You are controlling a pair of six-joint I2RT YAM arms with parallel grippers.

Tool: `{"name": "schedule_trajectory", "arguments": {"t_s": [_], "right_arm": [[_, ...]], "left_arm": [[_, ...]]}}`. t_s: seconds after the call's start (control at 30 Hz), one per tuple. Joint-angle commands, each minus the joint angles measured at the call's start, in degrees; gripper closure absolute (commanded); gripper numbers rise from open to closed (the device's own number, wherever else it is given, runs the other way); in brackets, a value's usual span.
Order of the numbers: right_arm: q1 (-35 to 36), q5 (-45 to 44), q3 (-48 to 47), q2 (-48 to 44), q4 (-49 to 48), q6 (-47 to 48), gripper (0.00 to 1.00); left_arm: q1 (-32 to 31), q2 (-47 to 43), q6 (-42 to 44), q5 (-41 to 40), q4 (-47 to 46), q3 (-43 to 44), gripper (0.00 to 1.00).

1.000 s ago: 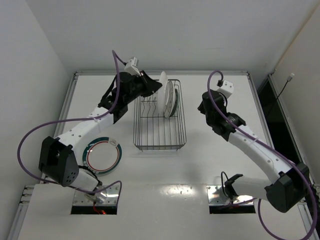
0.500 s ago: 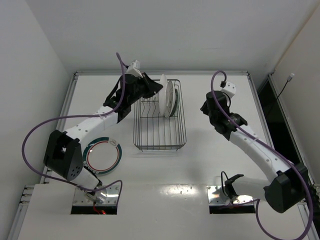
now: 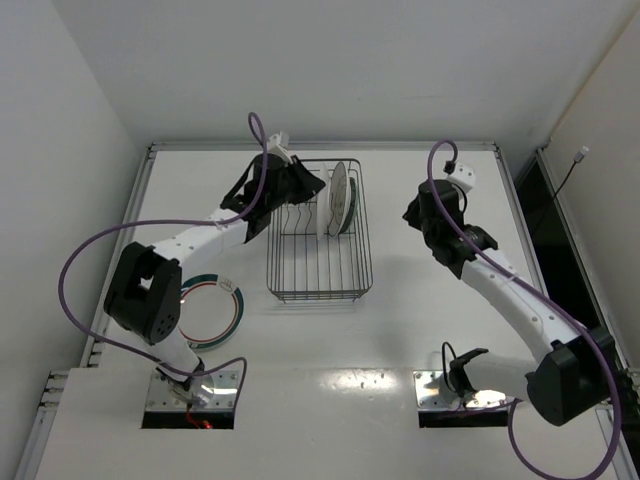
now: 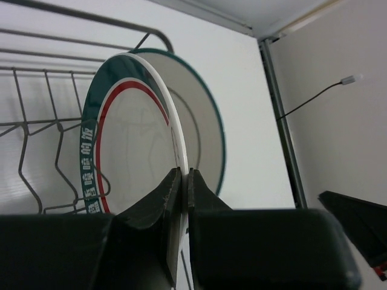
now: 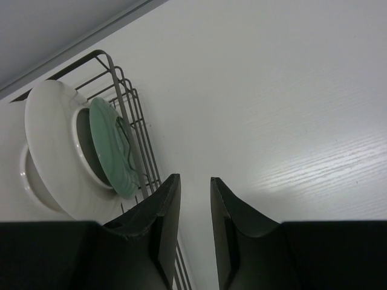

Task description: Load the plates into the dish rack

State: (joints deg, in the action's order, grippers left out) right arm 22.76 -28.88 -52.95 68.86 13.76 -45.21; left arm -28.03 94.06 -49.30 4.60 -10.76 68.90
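Observation:
My left gripper (image 3: 303, 187) is shut on the rim of a white plate with green and red rings (image 4: 130, 151), holding it upright inside the dark wire dish rack (image 3: 320, 262); this plate also shows in the top view (image 3: 324, 203). Just behind it stands another plate (image 4: 205, 130), and the top view shows upright plates (image 3: 343, 195) at the rack's far end. The right wrist view shows a large white plate (image 5: 51, 145) and a smaller greenish one (image 5: 112, 148) in the rack (image 5: 128, 106). A ringed plate (image 3: 215, 308) lies flat on the table. My right gripper (image 3: 415, 213) is open and empty, right of the rack.
The left arm's elbow (image 3: 150, 290) hangs over part of the flat plate. The table's raised rim (image 3: 320, 146) runs just behind the rack. The near prongs of the rack (image 3: 320, 250) hold nothing.
My left gripper has moved down with the plate, keeping it next to the standing plates. The left elbow swung right. The right arm barely moved.

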Motion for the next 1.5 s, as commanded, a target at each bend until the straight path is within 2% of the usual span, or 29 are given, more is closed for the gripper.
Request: {"name": "schedule_trajectory", "arguments": {"t_s": [0.0, 0.13, 0.27, 0.3, 0.37, 0.4, 0.43, 0.5, 0.57, 0.6, 0.63, 0.67, 0.73, 0.8, 0.9, 0.97, 1.1, 1.23, 1.37, 1.47], "right_arm": [[-0.7, 1.11, 0.3, 0.13, -2.51, 0.56, 0.77], [-0.7, 1.64, 0.3, 0.13, -2.51, 0.56, 0.77], [-0.7, 1.64, -0.31, 0.66, -2.51, 1.09, 0.77], [-0.7, 2.16, -0.31, 0.66, -2.51, 1.61, 0.77], [-0.7, 2.17, -0.31, 0.14, -2.51, 1.62, 0.77], [-0.7, 2.17, -0.31, 0.13, -2.51, 1.62, 0.77], [-0.7, 2.17, -0.31, 0.13, -2.51, 1.62, 0.77], [-0.7, 2.69, -0.31, 0.13, -2.51, 1.62, 0.77], [-0.7, 2.69, -0.31, 0.13, -2.51, 1.62, 0.77], [-0.7, 2.69, -0.92, 0.13, -2.51, 1.62, 0.77], [-0.7, 2.69, -0.93, 0.13, -2.51, 1.62, 0.77], [-0.7, 2.69, -0.93, 0.13, -2.51, 1.62, 0.77], [-0.18, 2.69, -0.93, 0.13, -3.12, 1.62, 0.77], [-0.18, 3.21, -0.93, 0.13, -3.12, 1.62, 0.77], [-0.18, 3.75, -0.93, 1.45, -3.74, 1.62, 0.77], [-0.18, 4.36, -0.93, 1.97, -3.74, 1.62, 0.77], [-0.18, 5.59, -0.93, 1.98, -4.27, 1.62, 0.77], [-0.18, 6.65, -1.62, 1.98, -4.27, 2.14, 0.77], [-0.18, 7.78, -2.16, 3.03, -3.56, 2.67, 0.77], [-0.18, 7.79, -2.16, 3.03, -3.56, 2.67, 0.77]], "left_arm": [[0.35, 0.95, 0.69, 0.67, -2.68, 3.69, 1.0], [0.35, 3.49, 2.36, 3.04, -0.67, 7.55, 0.99], [0.35, 5.34, 6.83, 4.98, 5.48, 14.49, 0.8], [0.35, 4.47, 7.72, 4.98, 6.8, 15.46, 0.68], [0.35, 3.06, 11.57, 4.28, 10.92, 18.35, 0.54], [0.35, 2.36, 13.07, 3.49, 12.68, 19.59, 0.39], [0.35, 1.83, 14.57, 2.96, 17.4, 21.08, 0.35], [0.35, 0.52, 19.64, 0.52, 22.78, 25.55, 0.35], [-0.79, -4.13, 22.74, -4.05, 29.36, 26.11, 0.35], [-2.36, -6.59, 25.02, -7.55, 31.31, 24.1, 0.35], [-3.16, -9.22, 25.04, -15.85, 32.81, 22.34, 0.35], [-3.95, -14.82, 25.04, -20.72, 36.48, 20.24, 0.35], [-3.96, -19.86, 19.97, -31.52, 41.76, 14.17, 0.35], [-0.99, -25.73, 12.7, -34.3, 50.55, 8.13, 0.35], [0.96, -30.59, 5.39, -35.45, 58.21, -0.31, 0.35], [1.48, -34.55, 2.99, -34.92, 59.89, -3.93, 0.35], [1.49, -37.11, -3.25, -30.1, 61.04, -12.46, 0.42], [1.49, -30.71, -3.27, -28.25, 63.75, -13.97, 0.46], [1.49, -19.12, -1.95, -27.64, 66.22, -12.3, 0.47], [1.49, -17.42, -1.41, -25.09, 64.74, -12.91, 0.45]]}}
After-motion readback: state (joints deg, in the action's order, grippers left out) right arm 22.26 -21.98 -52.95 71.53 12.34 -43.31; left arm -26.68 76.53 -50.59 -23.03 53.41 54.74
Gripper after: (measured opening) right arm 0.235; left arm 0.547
